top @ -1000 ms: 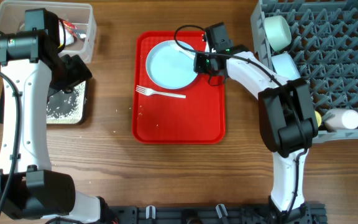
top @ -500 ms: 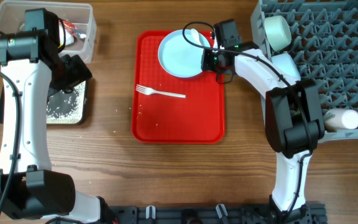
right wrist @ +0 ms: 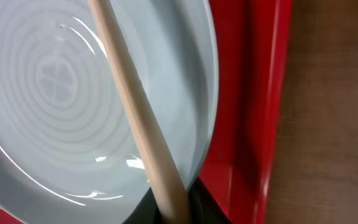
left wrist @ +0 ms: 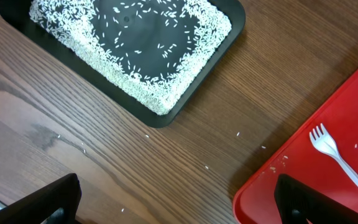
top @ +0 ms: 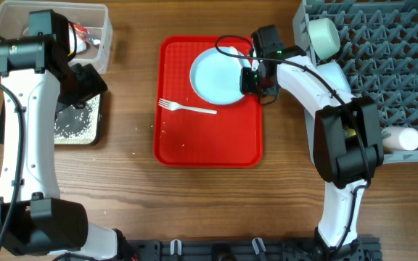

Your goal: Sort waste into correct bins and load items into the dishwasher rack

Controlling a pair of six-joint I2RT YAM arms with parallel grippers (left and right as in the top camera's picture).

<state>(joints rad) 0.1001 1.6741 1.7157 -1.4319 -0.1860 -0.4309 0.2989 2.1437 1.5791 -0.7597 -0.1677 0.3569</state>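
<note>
My right gripper (top: 251, 78) is shut on the right rim of the light-blue plate (top: 216, 76), which it holds tilted over the far right part of the red tray (top: 209, 145). In the right wrist view the plate (right wrist: 61, 93) fills the frame with a pale stick lying across it (right wrist: 176, 202). A white plastic fork (top: 187, 109) lies on the red tray. My left gripper (top: 85, 83) is open and empty above the table (left wrist: 179, 199), between the black tray of rice grains (left wrist: 166, 118) and the red tray (left wrist: 328, 186).
The clear tub (top: 101, 36) at the far left holds a red-and-white wrapper (top: 85, 32). The grey dishwasher rack (top: 398, 58) at the right holds a pale cup (top: 324, 36) and a yellow cup (top: 369, 136). Loose rice grains (left wrist: 146, 135) lie on the wood.
My right gripper has carried the plate to the right across the red tray, first toward the far edge, then slightly back. The left arm has not moved.
</note>
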